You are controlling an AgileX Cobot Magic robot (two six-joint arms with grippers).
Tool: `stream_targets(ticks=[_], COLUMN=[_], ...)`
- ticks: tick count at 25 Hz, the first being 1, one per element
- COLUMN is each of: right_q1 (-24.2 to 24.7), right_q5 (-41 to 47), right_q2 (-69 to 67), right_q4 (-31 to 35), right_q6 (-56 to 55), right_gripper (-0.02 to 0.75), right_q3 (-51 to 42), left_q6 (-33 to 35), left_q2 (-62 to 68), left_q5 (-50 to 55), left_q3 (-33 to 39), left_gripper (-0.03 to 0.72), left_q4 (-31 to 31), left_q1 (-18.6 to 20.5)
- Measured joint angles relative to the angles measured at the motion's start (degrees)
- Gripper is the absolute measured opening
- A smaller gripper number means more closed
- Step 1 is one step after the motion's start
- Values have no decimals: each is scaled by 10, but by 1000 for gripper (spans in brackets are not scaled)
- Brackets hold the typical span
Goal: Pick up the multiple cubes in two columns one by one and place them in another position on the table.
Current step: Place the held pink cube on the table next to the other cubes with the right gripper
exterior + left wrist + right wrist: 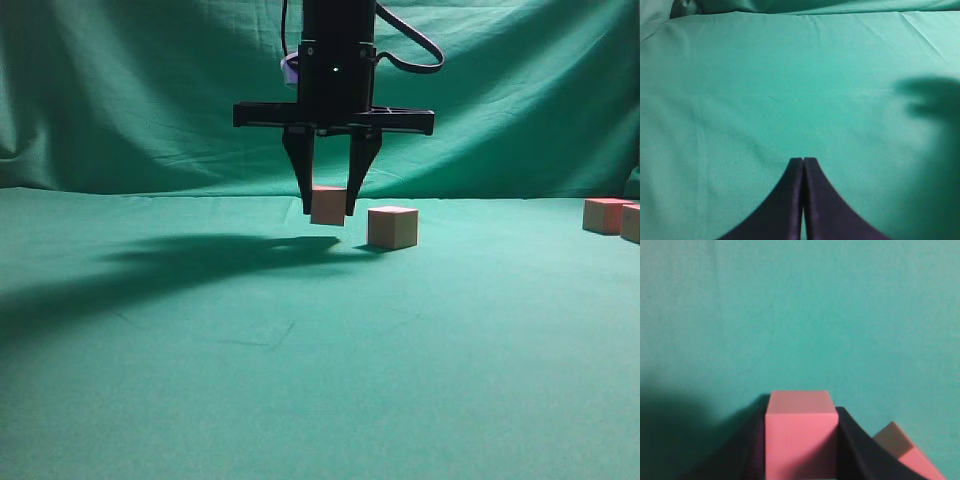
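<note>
Foreground: the table (300, 380) lay bare and creased nearest the exterior camera, crossed by the arm's shadow.
Right gripper: the right gripper (329, 212) hung above mid-table, jaws clamped on either side of the held cube (328, 205).
Held cube: it sat between the fingertips, lifted clear of the cloth, its lower edge a little tilted.
Key relation: the resting cube (392, 227) stood on the table just beside the held one, to its right in the exterior view and apart from it; any set-down looked to depend on keeping clear of that neighbour.
Long axis: none to speak of, since the blocks were cubes.
Nearer arm: the right arm, judged by its grip; the left showed no cube within reach.
Left gripper: the left gripper (803, 161) had its fingers pressed together on nothing, over plain green cloth.
Far right: the two edge cubes (612, 217) sat well apart from the gripper, at the frame's edge.
Right wrist view only: the held cube's pink top face (801, 402) and the neighbour's corner (907, 452) beyond one finger.
Exterior view only: the gap beneath the held cube, and the far pair.
</note>
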State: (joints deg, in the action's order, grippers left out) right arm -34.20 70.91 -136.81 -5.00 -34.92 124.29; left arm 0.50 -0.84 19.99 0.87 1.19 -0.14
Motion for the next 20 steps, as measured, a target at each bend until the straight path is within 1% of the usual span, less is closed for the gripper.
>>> stream_targets(ticks=[20], right_q1=[0], right_q5=[0], right_q2=[-3], right_q4=[1], right_q6=[-25], right_gripper=[262], right_q3=[0], left_q6=[0], left_q2=[0], left_q5=[0], left_q3=[0], left_gripper=[0], left_q4=[0], left_q1=[0])
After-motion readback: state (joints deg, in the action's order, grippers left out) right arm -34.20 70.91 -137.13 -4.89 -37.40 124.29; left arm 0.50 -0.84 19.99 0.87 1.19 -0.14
